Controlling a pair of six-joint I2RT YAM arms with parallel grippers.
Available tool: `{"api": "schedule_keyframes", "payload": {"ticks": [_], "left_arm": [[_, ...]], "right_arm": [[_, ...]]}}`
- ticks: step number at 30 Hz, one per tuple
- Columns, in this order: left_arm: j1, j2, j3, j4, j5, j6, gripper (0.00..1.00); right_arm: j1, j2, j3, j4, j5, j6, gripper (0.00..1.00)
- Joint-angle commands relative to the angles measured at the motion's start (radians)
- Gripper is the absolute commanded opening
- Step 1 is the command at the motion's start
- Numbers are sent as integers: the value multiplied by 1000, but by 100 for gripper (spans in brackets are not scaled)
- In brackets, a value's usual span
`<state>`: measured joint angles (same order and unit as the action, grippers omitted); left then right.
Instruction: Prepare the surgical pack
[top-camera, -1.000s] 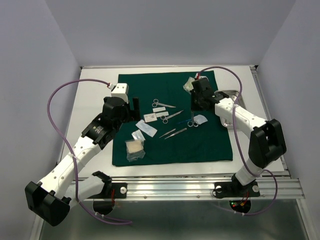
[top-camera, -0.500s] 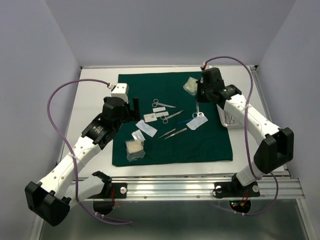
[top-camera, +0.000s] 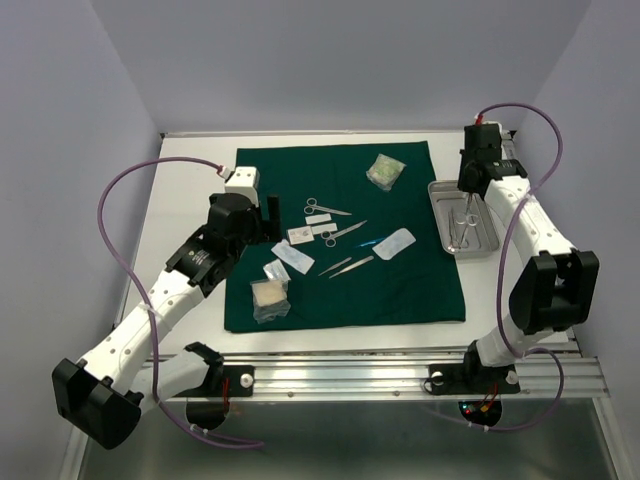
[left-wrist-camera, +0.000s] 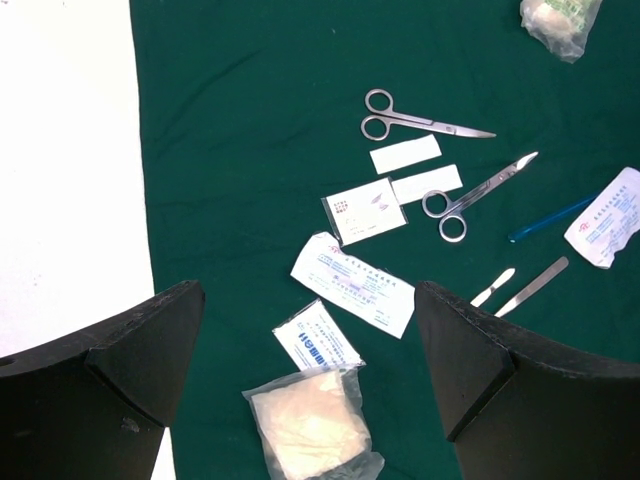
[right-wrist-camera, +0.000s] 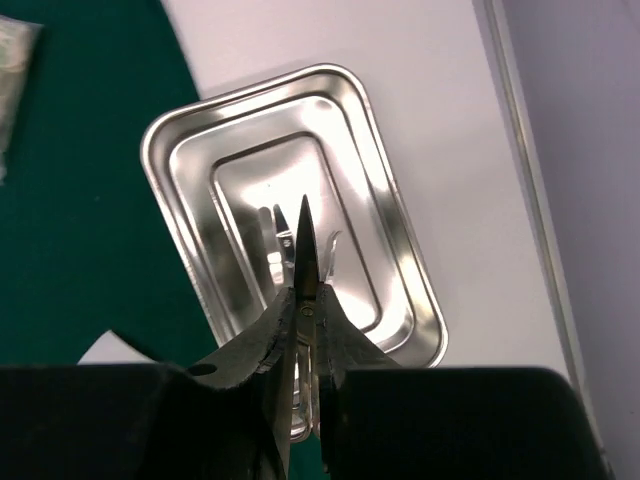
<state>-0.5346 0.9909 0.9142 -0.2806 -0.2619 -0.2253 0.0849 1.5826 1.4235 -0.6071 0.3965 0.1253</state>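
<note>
- The right claw (right-wrist-camera: 305, 335) is clenched on a pair of scissors (right-wrist-camera: 304, 255). In the right wrist view the closed blades point toward the top of the frame, over the steel tray (right-wrist-camera: 395, 215).
- I cannot tell whether the held scissors touch the tray floor.
- The tray sits on the white table (top-camera: 190, 190) at the right of the overhead view, just beside the right edge of the green cloth (top-camera: 400, 290).
- The left claw (left-wrist-camera: 308, 300) is released, its 2 fingers (left-wrist-camera: 120, 370) spread wide. It hangs over the left part of the cloth and grips nothing.
- In the centre of the left wrist view, 2 other scissors lie flat on the cloth: the upper pair (left-wrist-camera: 420, 120) and the lower pair (left-wrist-camera: 475, 192), with 2 white strips (left-wrist-camera: 405, 154) between them.
- Below them lie flat white packets (left-wrist-camera: 352, 283), and a clear gauze bag (left-wrist-camera: 312, 425) lies at the bottom centre.
- At the right of that view are a blue-handled tool (left-wrist-camera: 550, 218), forceps (left-wrist-camera: 530, 283) and a labelled packet (left-wrist-camera: 605, 215).
- A small greenish bag (left-wrist-camera: 560, 20) lies at the upper right of the cloth.
</note>
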Motion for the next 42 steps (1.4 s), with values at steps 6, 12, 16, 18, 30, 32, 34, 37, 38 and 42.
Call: {"api": "schedule_keyframes", "payload": {"ticks": [6,12,16,18,30,32,34,37,38,42], "left_arm": [[5,22,31,29,-7,14,99],[5,23,45,21,-10,17,99],[5,25,48,18,-7,15,99],[5,23,49,18,-7,11,99],[5,9,45,14,-30,11,99],[5,11,52,3,-30,12,99],[4,11,54,0,-36,12,99],[5,11,52,-2,-51,3,99],[5,8,48,0,-51,0,99],[5,-1,43,-5,-46,-5,99]], "right_arm": [[-16,177,45,39,147,-104,1],[-16,220,20,81,137,-112,30],[-16,197,46,87,114,-95,61],[-16,174,60,87,93,-82,61],[281,39,-18,66,-154,100,60],[372,80,-12,67,-154,138,60],[403,141,18,34,-137,241,61],[453,197,28,50,-148,465,64],[482,211,22,64,-124,547,64],[507,287,23,70,-90,701,64]]}}
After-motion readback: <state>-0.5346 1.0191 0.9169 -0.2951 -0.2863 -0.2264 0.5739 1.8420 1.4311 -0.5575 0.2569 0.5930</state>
